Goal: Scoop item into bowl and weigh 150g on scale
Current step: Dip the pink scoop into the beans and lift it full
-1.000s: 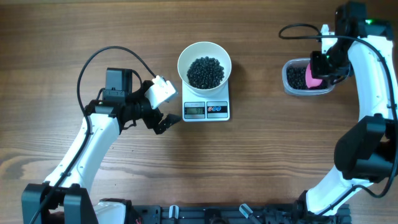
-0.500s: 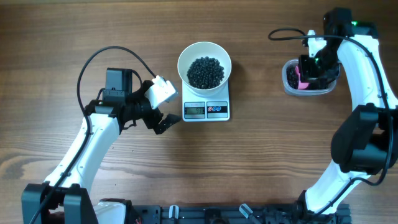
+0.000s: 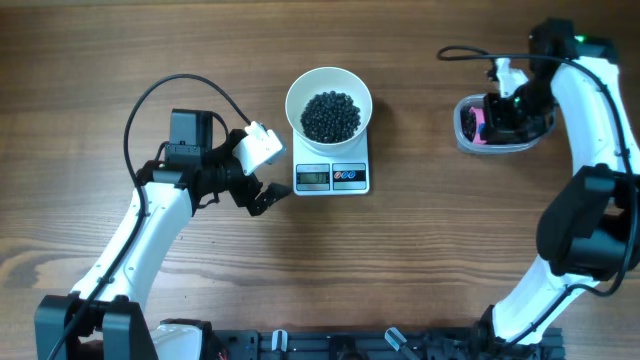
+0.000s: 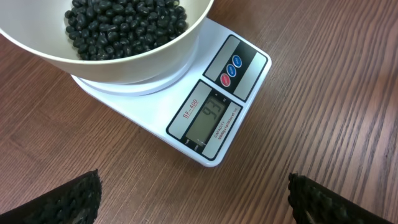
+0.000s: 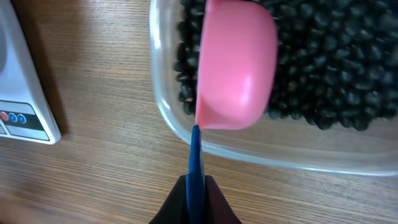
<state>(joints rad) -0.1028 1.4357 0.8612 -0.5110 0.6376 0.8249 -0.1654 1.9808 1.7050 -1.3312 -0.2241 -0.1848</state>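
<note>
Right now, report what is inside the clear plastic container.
The clear rounded plastic container holds small round black beans and a pink plastic scoop over them. The scoop covers the beans beneath it; its own contents cannot be seen.

The white round bowl [image 3: 296,100] is sitting upright on the scale [image 3: 331,178], covering its platform and overhanging it a little. Small round black beans [image 3: 330,115] are lying in a heap across the bowl's bottom, leaving the upper wall bare. The white square scale is resting flat on the wooden counter [image 3: 420,250], its grey display showing 93, with red and blue buttons just beside it. More beans are filling the clear container [image 5: 298,158] well off to the right.
</note>
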